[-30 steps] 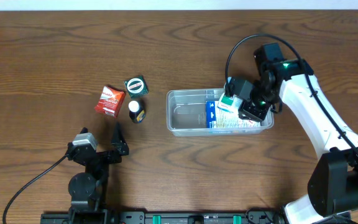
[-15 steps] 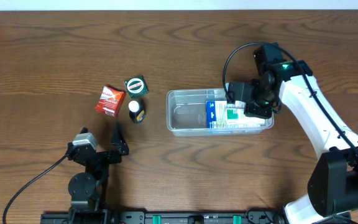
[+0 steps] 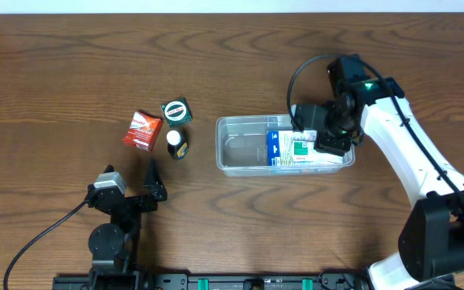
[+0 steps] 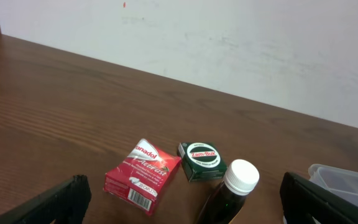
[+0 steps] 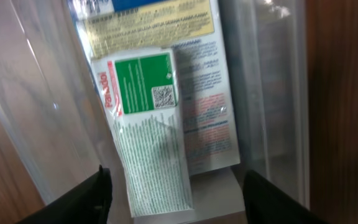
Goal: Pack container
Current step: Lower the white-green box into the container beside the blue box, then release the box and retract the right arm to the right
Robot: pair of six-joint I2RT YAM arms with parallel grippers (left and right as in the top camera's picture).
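Note:
The clear container [image 3: 240,150] sits right of the table's middle, with flat boxes in its right half. My right gripper [image 3: 322,134] hovers over that end, open. In the right wrist view its jaws [image 5: 176,205] straddle a green-and-white box [image 5: 146,134] without touching it. This box lies loose on a larger white printed box [image 5: 194,74] between the container's walls [image 5: 267,74]. My left gripper [image 3: 156,182] rests open near the front left, holding nothing; in the left wrist view the left gripper [image 4: 185,191] points at loose items.
A red box [image 3: 142,130], a square green box [image 3: 176,111] and a dark bottle with a white cap [image 3: 176,143] stand left of the container. In the left wrist view the red box [image 4: 143,176], green box and bottle [image 4: 232,190] sit before a white wall.
My right gripper has opened and let go of the green-and-white box, which now lies flat in the container instead of tilted. The left arm has not moved.

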